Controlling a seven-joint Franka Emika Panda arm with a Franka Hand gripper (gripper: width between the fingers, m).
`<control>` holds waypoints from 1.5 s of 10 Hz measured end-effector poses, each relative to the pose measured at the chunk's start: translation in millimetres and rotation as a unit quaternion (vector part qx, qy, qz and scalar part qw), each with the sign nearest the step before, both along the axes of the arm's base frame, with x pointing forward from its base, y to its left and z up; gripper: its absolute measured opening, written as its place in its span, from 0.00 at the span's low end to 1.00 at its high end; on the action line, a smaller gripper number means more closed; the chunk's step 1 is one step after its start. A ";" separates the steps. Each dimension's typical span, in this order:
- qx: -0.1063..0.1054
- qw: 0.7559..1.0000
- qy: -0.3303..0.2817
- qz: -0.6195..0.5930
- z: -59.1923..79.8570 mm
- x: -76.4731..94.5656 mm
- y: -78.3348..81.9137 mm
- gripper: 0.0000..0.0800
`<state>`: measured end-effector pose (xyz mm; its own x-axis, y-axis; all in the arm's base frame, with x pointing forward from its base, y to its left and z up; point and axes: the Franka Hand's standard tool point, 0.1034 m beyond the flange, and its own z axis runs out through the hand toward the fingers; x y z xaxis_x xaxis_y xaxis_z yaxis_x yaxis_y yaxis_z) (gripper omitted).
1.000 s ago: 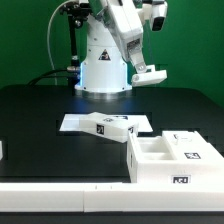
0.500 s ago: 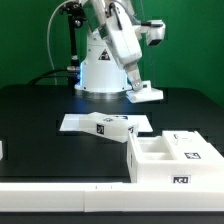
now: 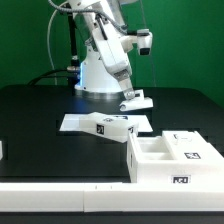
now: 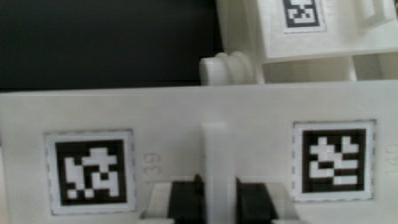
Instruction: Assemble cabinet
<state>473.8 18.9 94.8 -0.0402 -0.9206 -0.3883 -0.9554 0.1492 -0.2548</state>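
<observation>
1. Exterior view: the step in hand appears to be carrying a part. The gripper point(image 3: 131, 93) is hanging above the black table point(image 3: 40, 120), at 1 o'clock from picture centre, and is holding the tilted cabinet panel point(image 3: 139, 101).
2. The cabinet body point(image 3: 150, 165) is sitting at 4 o'clock, compartments facing up. A small tagged block point(image 3: 105, 125) is lying at the marker board point(image 3: 72, 122), near centre.
3. Judged next move: it is calling for the panel to be lined up with the body before release.
4. Wrist view: the fingers point(image 4: 178, 200) are standing nearly closed, pinching the panel's central rib. Two black-and-white tags are flanking that rib.
5. A second tagged white part point(image 4: 294, 30) with a round knob is showing beyond the panel. Its identity is unclear.
</observation>
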 end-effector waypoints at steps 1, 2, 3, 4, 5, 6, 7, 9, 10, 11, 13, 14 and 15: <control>0.000 1.000 0.003 -0.002 -0.1 -0.1 -1.3 0.08; -0.005 1.000 0.012 0.004 -0.4 -0.5 -3.0 0.08; -0.006 1.000 0.012 0.005 -0.4 -0.6 -3.6 0.08; 0.011 0.998 0.050 0.040 -1.7 -6.4 2.6 0.08; 0.023 0.992 0.093 0.087 -1.5 -10.0 3.8 0.08; 0.018 0.986 0.120 0.118 -3.0 -8.3 4.7 0.08; 0.017 0.979 0.149 0.138 -4.2 -8.7 9.6 0.08; 0.016 0.977 0.159 0.144 -5.4 -6.8 9.7 0.08; 0.015 0.977 0.158 0.143 -5.7 -6.7 9.3 0.08; 0.015 0.977 0.163 0.136 -7.1 -7.4 9.1 0.08; 0.007 0.979 0.173 0.112 -14.8 -7.7 5.3 0.08; 0.001 0.979 0.170 0.109 -16.8 -7.5 2.7 0.08; 0.000 0.979 0.174 0.110 -20.6 -10.5 2.3 0.08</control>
